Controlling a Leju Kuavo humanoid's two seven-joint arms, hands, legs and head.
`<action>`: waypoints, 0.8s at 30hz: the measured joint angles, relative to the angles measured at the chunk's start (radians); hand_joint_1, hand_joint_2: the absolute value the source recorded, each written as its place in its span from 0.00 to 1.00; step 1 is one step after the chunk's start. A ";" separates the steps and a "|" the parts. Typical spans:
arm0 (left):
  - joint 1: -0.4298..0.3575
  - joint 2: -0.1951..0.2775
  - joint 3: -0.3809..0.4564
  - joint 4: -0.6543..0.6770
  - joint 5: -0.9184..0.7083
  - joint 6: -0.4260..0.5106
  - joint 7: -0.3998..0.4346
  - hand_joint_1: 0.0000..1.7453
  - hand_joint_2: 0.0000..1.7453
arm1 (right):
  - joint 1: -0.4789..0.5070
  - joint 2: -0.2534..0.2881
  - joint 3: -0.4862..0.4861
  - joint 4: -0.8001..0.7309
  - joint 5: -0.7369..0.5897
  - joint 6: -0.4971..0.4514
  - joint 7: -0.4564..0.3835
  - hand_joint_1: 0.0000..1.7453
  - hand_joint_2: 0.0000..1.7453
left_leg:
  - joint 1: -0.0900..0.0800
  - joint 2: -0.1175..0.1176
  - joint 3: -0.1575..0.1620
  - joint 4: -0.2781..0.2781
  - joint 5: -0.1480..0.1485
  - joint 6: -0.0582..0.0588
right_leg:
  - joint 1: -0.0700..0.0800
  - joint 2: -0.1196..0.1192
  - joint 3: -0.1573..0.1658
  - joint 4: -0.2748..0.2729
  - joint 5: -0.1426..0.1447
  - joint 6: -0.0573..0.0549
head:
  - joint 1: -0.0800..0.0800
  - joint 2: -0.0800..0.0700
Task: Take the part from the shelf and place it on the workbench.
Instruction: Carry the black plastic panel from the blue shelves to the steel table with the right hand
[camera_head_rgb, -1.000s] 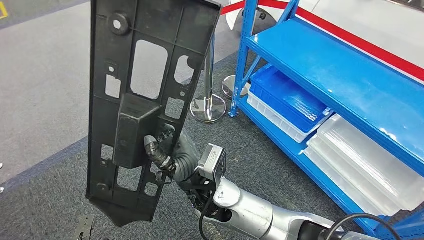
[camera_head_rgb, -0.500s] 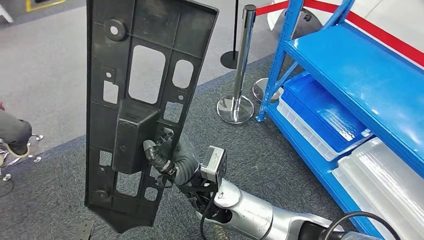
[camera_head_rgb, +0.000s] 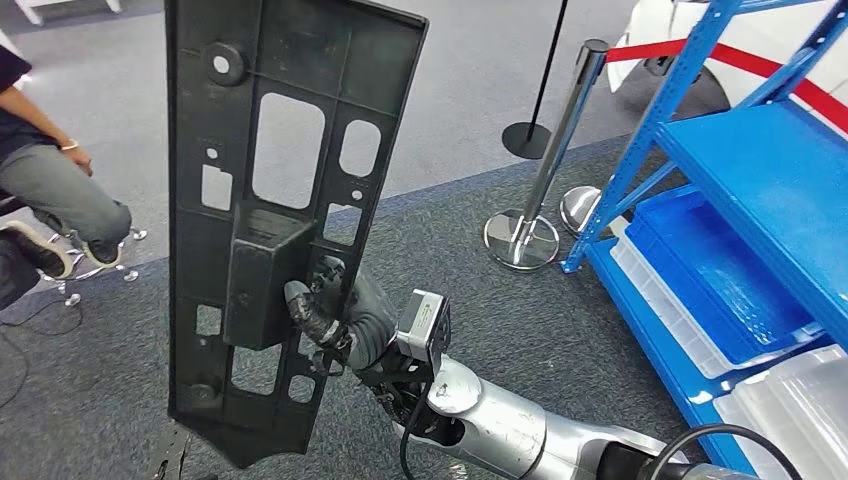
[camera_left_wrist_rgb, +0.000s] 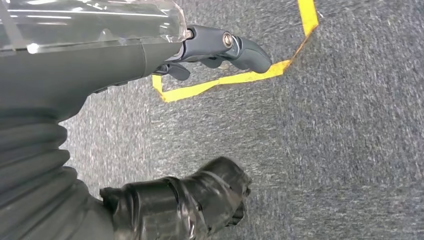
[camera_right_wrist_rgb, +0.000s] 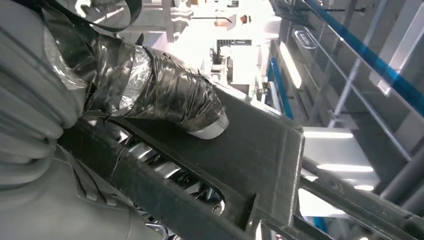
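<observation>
A long black plastic panel with several cut-outs stands upright in front of me, held by my right hand. Its taped thumb presses on the raised box near the panel's middle. From the right wrist camera the same taped thumb lies on the dark part, with fingers behind it. My left hand hangs over grey carpet, holding nothing, its fingers apart from the taped thumb.
A blue shelf rack stands at the right with a blue bin and clear bins on its lower level. A chrome stanchion with red tape stands beside it. A seated person is at the left. Yellow floor tape marks the carpet.
The whole scene has slid rightward as the camera turned left: the rack moved toward the right edge and a seated person came into view. The panel stays in my right hand.
</observation>
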 joint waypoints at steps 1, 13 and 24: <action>-0.001 -0.003 -0.001 0.000 -0.003 0.000 0.001 0.00 1.00 | 0.002 0.000 0.000 0.001 0.002 -0.003 0.000 1.00 1.00 | 0.000 -0.015 0.000 0.005 -0.004 0.001 | 0.000 0.003 -0.022 0.017 0.012 0.000 | 0.000 0.000; -0.009 -0.030 -0.015 0.000 -0.025 0.005 0.022 0.00 1.00 | -0.002 0.003 0.000 0.001 0.017 -0.018 0.009 1.00 1.00 | 0.010 -0.003 -0.088 0.177 -0.090 -0.056 | -0.017 0.016 0.080 -0.230 0.128 -0.029 | -0.008 0.000; -0.020 -0.034 -0.017 0.000 -0.025 -0.004 0.033 0.00 1.00 | -0.009 0.003 0.000 0.002 0.014 -0.018 0.016 1.00 1.00 | -0.010 0.076 -0.050 0.031 0.012 -0.030 | -0.003 -0.107 0.135 -0.254 0.091 -0.007 | -0.008 0.000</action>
